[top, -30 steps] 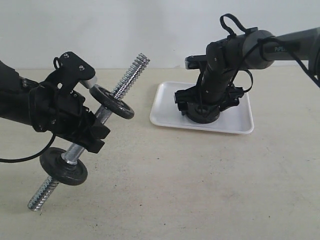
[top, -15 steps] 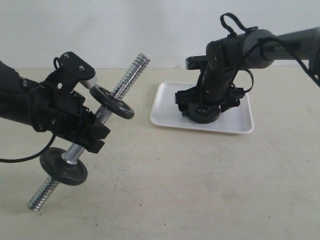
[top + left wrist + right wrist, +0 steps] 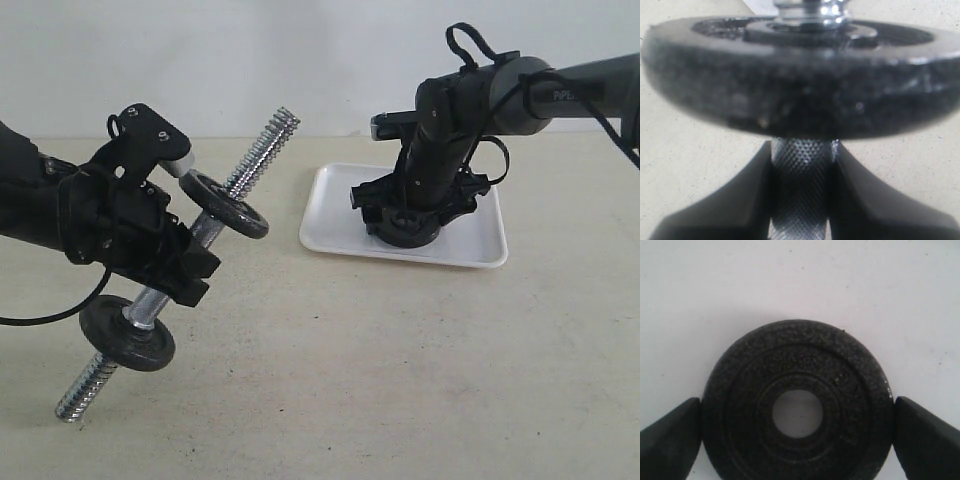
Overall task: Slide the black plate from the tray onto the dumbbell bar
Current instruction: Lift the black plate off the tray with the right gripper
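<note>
In the exterior view, the bar [image 3: 262, 146] is held tilted above the tabletop [image 3: 380, 390] by the left fingers [image 3: 192, 268], with two discs [image 3: 228, 206] seated on it, one on each side of the grip. The right arm [image 3: 445, 130] is bent down over the tray [image 3: 475, 248].

In the left wrist view, the fingers are seen clamped on the knurled bar, just beside a blurred disc.

In the right wrist view, the plate [image 3: 750, 400] is seen flat on the tray between the right fingers [image 3: 670, 440], which are spread wide at its rim. It is gripped.

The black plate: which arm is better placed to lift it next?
Right: the right gripper grips the black plate on the tray; the left gripper is clamped on the dumbbell bar.
</note>
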Controlling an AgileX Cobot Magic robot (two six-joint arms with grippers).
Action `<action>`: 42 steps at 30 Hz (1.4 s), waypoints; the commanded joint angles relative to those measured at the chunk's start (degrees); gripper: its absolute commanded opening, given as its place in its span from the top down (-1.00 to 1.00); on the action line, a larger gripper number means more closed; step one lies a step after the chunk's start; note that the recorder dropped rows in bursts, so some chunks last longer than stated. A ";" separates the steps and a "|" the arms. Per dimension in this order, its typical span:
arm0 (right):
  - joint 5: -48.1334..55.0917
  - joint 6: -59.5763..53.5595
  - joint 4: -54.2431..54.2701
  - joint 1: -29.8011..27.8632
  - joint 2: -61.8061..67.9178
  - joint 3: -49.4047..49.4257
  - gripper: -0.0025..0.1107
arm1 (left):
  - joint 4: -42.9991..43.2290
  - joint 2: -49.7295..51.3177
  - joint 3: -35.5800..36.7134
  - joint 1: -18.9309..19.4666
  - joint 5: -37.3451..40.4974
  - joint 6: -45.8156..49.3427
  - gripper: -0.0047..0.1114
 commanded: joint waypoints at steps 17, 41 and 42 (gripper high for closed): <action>5.94 -3.65 2.54 -0.04 -10.65 1.56 0.96 | -2.08 -3.47 -1.97 0.05 -3.47 -0.24 0.84; 22.12 -31.71 42.82 -11.50 -12.66 1.56 0.96 | -1.86 -3.47 -1.97 0.05 -3.23 -0.24 0.84; 22.98 -32.42 44.46 -11.94 -12.66 1.56 0.96 | -1.86 -3.47 -1.97 0.05 -3.23 -0.24 0.84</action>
